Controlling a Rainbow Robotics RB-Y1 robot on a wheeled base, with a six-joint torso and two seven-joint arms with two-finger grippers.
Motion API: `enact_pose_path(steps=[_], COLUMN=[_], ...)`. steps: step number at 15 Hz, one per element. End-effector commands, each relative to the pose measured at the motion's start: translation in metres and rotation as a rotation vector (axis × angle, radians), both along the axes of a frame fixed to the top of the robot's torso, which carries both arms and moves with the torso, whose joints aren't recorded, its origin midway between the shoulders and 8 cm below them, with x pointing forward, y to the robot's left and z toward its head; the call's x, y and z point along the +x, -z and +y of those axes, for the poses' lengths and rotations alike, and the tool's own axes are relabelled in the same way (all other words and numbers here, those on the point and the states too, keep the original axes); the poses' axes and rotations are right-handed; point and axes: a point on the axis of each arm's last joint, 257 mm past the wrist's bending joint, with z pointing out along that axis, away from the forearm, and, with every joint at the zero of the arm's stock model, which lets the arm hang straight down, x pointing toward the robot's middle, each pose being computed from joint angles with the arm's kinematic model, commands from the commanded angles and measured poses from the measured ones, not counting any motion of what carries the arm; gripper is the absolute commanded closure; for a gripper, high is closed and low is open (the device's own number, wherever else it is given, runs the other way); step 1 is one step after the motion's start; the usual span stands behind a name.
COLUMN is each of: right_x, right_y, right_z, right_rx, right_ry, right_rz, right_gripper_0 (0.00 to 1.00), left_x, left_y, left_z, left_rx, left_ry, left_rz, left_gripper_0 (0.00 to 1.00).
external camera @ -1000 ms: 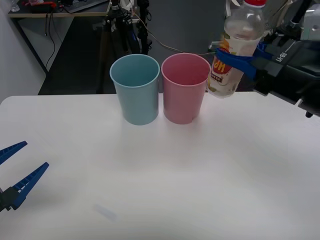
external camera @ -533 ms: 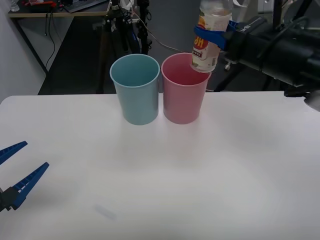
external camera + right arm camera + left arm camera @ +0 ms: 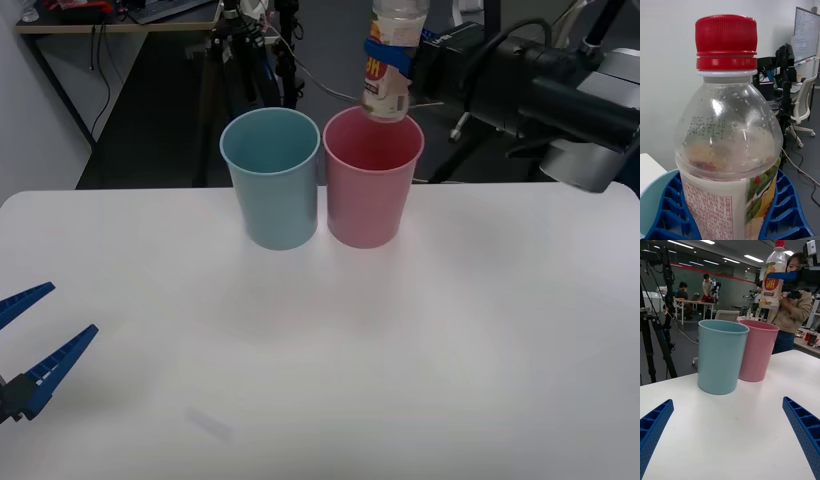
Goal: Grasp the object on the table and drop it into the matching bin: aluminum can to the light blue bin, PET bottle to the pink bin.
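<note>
Right gripper [image 3: 392, 62] is clamped around the label of one plastic bottle [image 3: 388, 62], its black arm reaching in level from the right, high above the table [image 3: 420, 340]. That bottle hangs upright with its red cap [image 3: 726, 45] on top and its base just over the open mouth of the pink bin [image 3: 370, 190], toward the back rim. Two bins stand on the table: the pink bin and, touching it on its left, the light blue bin [image 3: 272, 190]. Far from the pink bin, at the table's near left corner, the left gripper [image 3: 30, 345] hovers well above the tabletop with its blue fingers spread apart, holding nothing.
</note>
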Motion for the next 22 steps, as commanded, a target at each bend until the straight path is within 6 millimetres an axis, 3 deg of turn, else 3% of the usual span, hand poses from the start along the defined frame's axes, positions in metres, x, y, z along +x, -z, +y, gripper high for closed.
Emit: enact_pose_path(steps=[1,10,11,12,13,22], right_x=[0.0146,0.0185,0.0189,0.0189,0.0189,0.0177], right_y=[0.0000,0.0048,0.0050,0.0050,0.0050,0.0022], right_z=[0.0012,0.0071,0.0065,0.0065,0.0065,0.0092], right_rx=[-0.005,-0.025,-0.024,-0.023,-0.023,-0.037], right_ry=[0.024,0.025,0.026,0.026,0.026,0.022], right_rz=[-0.011,-0.025,-0.024,-0.023,-0.023,-0.039], right_gripper_0=[1.00,1.00,0.80,0.28,0.00,0.00], left_x=[0.0000,0.0000,0.0000,0.0000,0.0000,0.0000], left_y=[0.0000,0.0000,0.0000,0.0000,0.0000,0.0000], left_z=[0.0000,0.0000,0.0000,0.0000,0.0000,0.0000], left_rx=[0.000,0.000,0.000,0.000,0.000,0.000], left_ry=[0.000,0.000,0.000,0.000,0.000,0.000], left_rz=[0.000,0.000,0.000,0.000,0.000,0.000], left_gripper_0=[0.00,0.00,0.00,0.00,0.00,0.00])
